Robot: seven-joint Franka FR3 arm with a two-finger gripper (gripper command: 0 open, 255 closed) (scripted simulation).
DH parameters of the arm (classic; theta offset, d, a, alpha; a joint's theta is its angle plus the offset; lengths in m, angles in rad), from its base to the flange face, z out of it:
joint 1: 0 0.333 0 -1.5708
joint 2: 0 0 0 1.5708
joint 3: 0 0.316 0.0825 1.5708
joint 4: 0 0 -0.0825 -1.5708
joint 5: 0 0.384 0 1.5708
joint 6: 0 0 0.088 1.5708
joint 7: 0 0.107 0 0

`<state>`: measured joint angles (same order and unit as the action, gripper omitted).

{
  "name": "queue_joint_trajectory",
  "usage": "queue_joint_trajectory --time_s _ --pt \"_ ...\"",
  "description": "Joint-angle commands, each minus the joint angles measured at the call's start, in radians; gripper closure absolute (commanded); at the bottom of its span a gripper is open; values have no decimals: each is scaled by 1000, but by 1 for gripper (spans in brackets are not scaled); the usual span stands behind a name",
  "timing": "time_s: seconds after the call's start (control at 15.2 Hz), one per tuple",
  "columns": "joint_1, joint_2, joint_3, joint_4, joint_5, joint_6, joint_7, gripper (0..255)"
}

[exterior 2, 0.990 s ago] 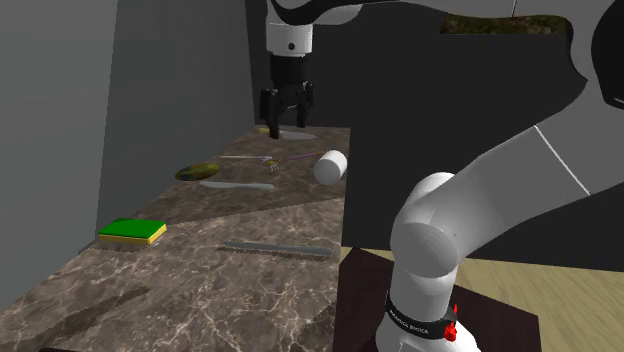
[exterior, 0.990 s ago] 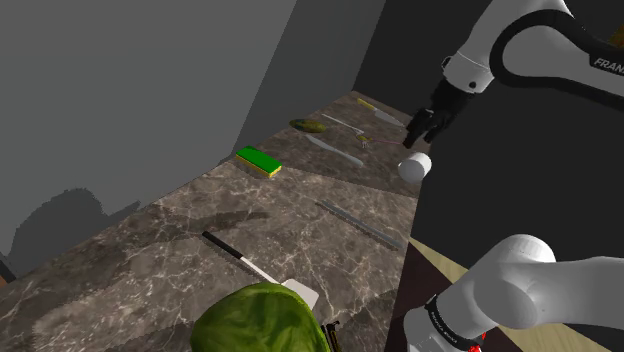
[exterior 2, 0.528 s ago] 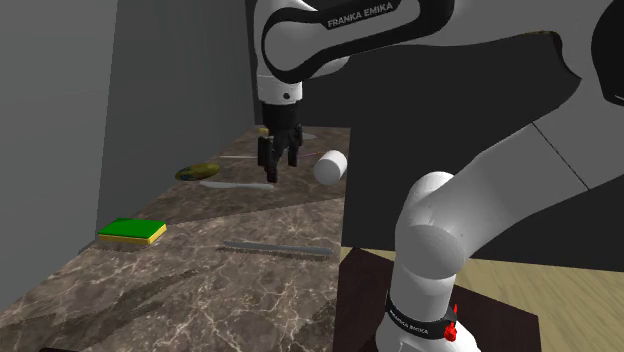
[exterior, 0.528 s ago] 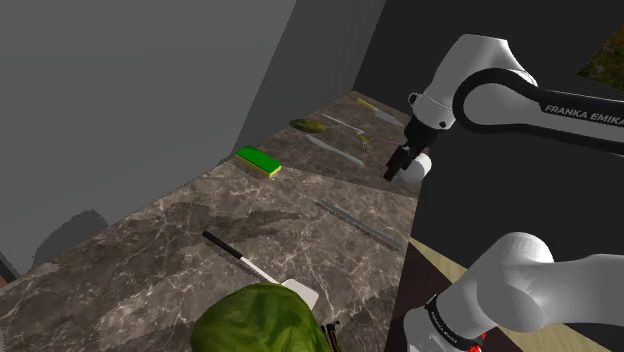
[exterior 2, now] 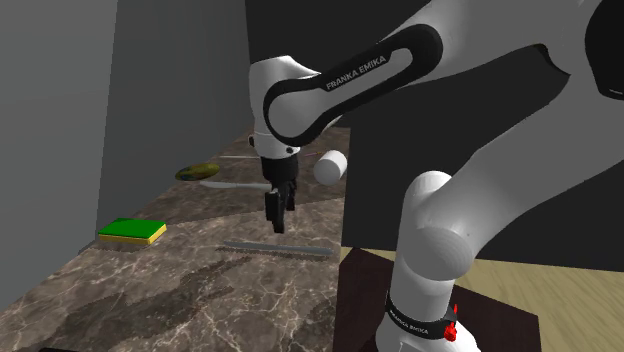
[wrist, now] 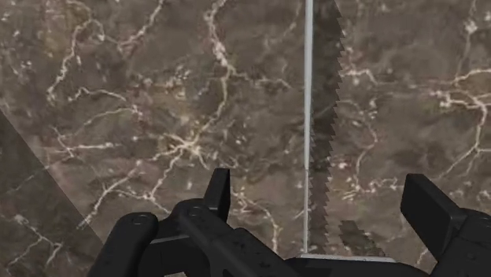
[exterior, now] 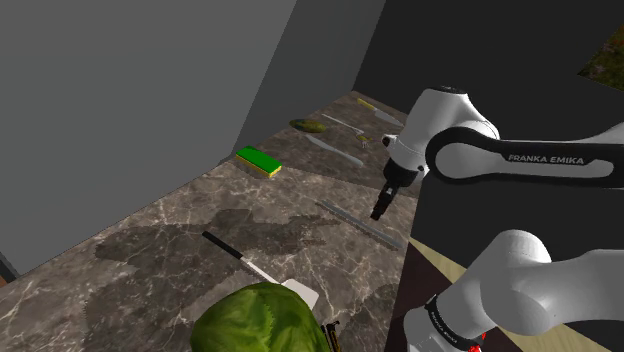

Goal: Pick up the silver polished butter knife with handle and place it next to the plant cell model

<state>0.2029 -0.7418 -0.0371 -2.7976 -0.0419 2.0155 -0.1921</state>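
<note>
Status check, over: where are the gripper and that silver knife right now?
Gripper above dark marble counter, jaws open. Long thin silver butter knife flat beneath, lined up between jaws, untouched. White cylinder off to the side, not in the path.

Arm [exterior: 520, 160] bent low, end effector [exterior: 380, 208] pointing down, fingers [wrist: 219, 193] apart

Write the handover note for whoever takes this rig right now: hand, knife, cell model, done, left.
Hand: open, holding nothing, hovering over the marble counter.
Butter knife: flat on the counter near its edge, under the hand; in the wrist view it lies between the fingers, untouched.
Plant cell model: oval yellow-green thing, near the wall side, apart from the knife.
Done: hand lined up over the knife.
Left: descend, grasp, lift, set it beside the model.
</note>
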Motion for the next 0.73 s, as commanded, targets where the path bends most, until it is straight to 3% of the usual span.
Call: queue_joint_trajectory --time_s 0.0,0.46,0.66 --pt "15 17 -5 -33 -1 39 -32 0" --pt "13 72 -9 -100 -5 162 -31 0" --pt "13 78 -9 -105 -5 172 -31 0"
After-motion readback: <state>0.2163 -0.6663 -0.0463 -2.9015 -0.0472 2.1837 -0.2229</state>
